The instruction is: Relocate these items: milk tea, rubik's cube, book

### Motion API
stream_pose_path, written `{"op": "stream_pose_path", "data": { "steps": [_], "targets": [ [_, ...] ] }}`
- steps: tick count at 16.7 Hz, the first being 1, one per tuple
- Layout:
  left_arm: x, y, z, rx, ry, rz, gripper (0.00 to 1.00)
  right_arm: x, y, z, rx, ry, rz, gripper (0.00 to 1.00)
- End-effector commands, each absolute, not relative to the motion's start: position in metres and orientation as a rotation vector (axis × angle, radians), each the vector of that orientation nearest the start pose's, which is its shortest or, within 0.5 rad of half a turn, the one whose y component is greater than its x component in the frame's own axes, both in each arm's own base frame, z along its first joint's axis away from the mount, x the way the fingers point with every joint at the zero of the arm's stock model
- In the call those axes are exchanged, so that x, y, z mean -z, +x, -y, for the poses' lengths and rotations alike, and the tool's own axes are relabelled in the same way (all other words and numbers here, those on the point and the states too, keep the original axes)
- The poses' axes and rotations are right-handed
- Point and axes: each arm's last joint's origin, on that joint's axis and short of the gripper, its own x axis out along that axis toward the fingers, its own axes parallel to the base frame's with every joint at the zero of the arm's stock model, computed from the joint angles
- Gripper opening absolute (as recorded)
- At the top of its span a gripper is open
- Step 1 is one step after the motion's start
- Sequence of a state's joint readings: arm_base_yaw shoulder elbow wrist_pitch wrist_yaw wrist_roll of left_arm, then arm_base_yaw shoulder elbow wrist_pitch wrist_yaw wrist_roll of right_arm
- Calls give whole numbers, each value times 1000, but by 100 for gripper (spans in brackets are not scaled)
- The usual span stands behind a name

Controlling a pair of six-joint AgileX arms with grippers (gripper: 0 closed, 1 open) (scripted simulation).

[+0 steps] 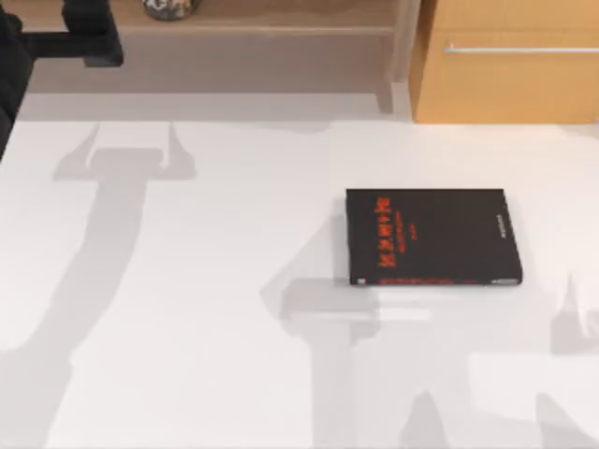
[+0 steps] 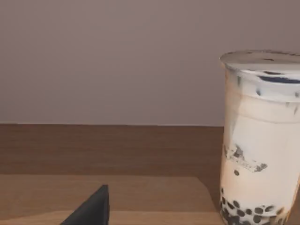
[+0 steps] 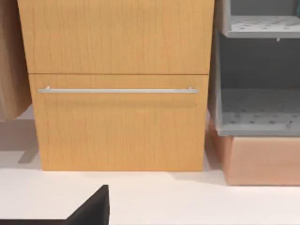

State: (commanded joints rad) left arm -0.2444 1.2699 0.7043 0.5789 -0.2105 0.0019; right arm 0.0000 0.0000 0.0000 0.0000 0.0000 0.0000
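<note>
The milk tea (image 2: 260, 140) stands upright on a brown wooden shelf (image 2: 103, 154) in the left wrist view, a sealed clear cup with a flat lid, pale milky liquid and dark pearls settled at its base. A plain grey-mauve wall (image 2: 117, 61) rises behind it. In the top view the same cup (image 1: 171, 7) is just a rounded dark-speckled shape at about 11 o'clock, sitting on the wooden shelf (image 1: 281, 14) beyond the far edge of the tabletop.

The left arm (image 1: 56, 42) reaches in at about 10 o'clock, a black body close to that shelf; a dark wedge of the left pincer (image 2: 91, 208) shows in its own wrist view, apart from the cup, and I cannot tell whether it is released or clenched.

A dark wedge of the right pincer (image 3: 91, 206) shows in the right wrist view, and its state cannot be told either. That view faces a light wooden cabinet (image 3: 117, 84) with a long metal handle (image 3: 117, 90), and beside it a grey perforated rack (image 3: 258, 108) resting on a tan box (image 3: 262, 159).

On the white tabletop (image 1: 187, 281) lies a black book (image 1: 430, 237) with red lettering, flat, at about 3 o'clock from the centre. The cabinet corner (image 1: 505, 61) stands at 1 o'clock. Grey shadows of both arms fall across the surface.
</note>
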Motion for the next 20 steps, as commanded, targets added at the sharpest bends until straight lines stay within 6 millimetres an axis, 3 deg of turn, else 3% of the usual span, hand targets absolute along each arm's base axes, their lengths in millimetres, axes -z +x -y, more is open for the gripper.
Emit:
{"op": "stream_pose_path", "data": {
  "steps": [3, 7, 10, 16, 20],
  "targets": [
    [-249, 333, 90, 25, -9, -14, 100, -160, 106, 1, 0, 0, 0, 100],
    [-220, 375, 120, 26, -10, -6, 100, -160, 106, 1, 0, 0, 0, 100],
    [-211, 387, 130, 26, -12, 2, 100, -160, 106, 1, 0, 0, 0, 100],
    [-210, 387, 128, 23, -11, -2, 100, -160, 106, 1, 0, 0, 0, 100],
    [-211, 411, 131, 27, -12, 1, 100, -160, 106, 1, 0, 0, 0, 100]
  ]
}}
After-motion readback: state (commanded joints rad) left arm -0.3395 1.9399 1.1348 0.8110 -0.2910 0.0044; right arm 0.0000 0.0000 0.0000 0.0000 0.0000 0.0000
